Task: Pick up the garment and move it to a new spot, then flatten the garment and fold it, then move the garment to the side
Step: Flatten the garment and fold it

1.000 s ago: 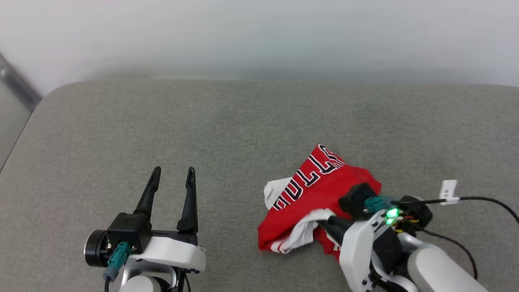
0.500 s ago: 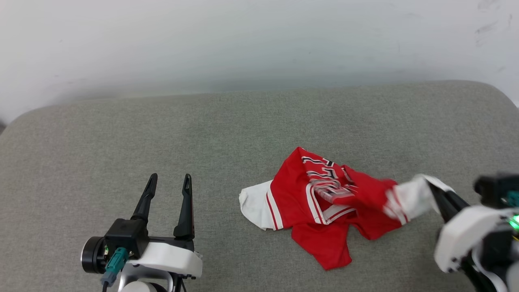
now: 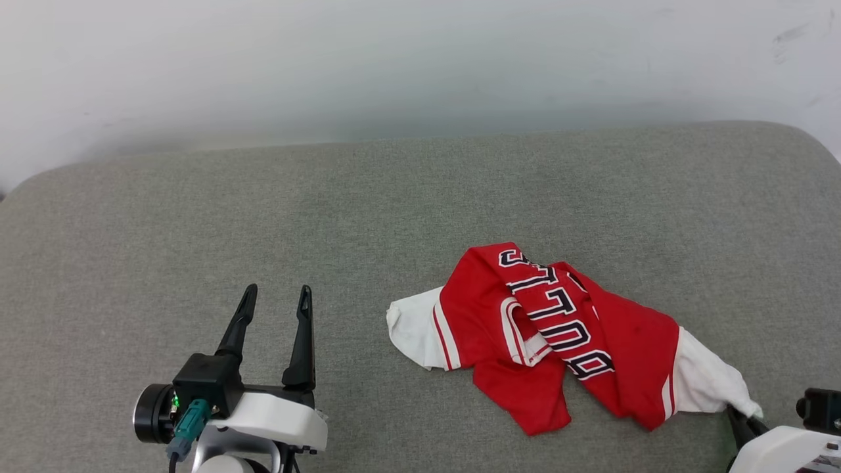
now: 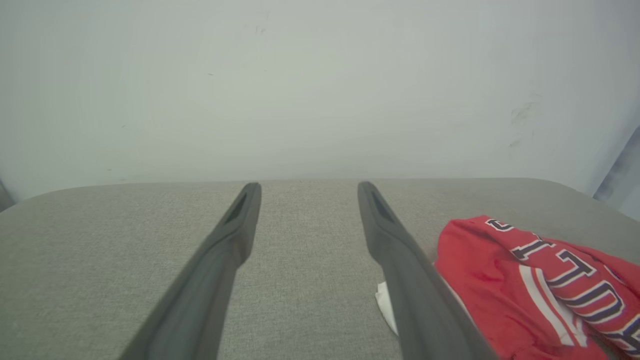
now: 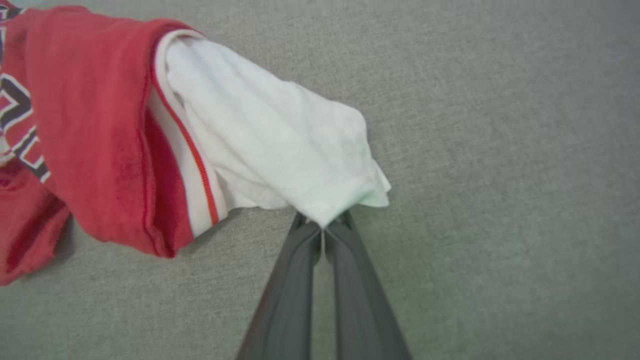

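- The left tool (image 3: 278, 292) hovers at about 7 o'clock in the head view, over bare grey fabric-covered tabletop (image 3: 197, 217). Its two dark fingers are spread apart and grasp nothing, pointing toward 12 o'clock; the left wrist view (image 4: 308, 187) shows the pale wall (image 4: 320, 75) beyond the tips.
- The garment (image 3: 631, 341) lies crumpled on the tabletop at about 4 o'clock in the head view, well apart from the left tool. In the left wrist view (image 4: 480, 270) it sits at 4 o'clock, beside that tool's right finger.
- One white sleeve (image 3: 410, 328) spreads from the garment's 9 o'clock side. Dark white-outlined letters (image 3: 558, 315) run diagonally across the bunched red chest.
- The other white sleeve (image 3: 706, 384) stretches toward 4 o'clock, tapering to a point.
- The right tool (image 3: 739, 420) is at the lower right corner of the head view. In the right wrist view (image 5: 322, 227) its fingers are clenched together on the tip of that sleeve (image 5: 275, 140), the red body (image 5: 100, 125) trailing toward 10 o'clock.
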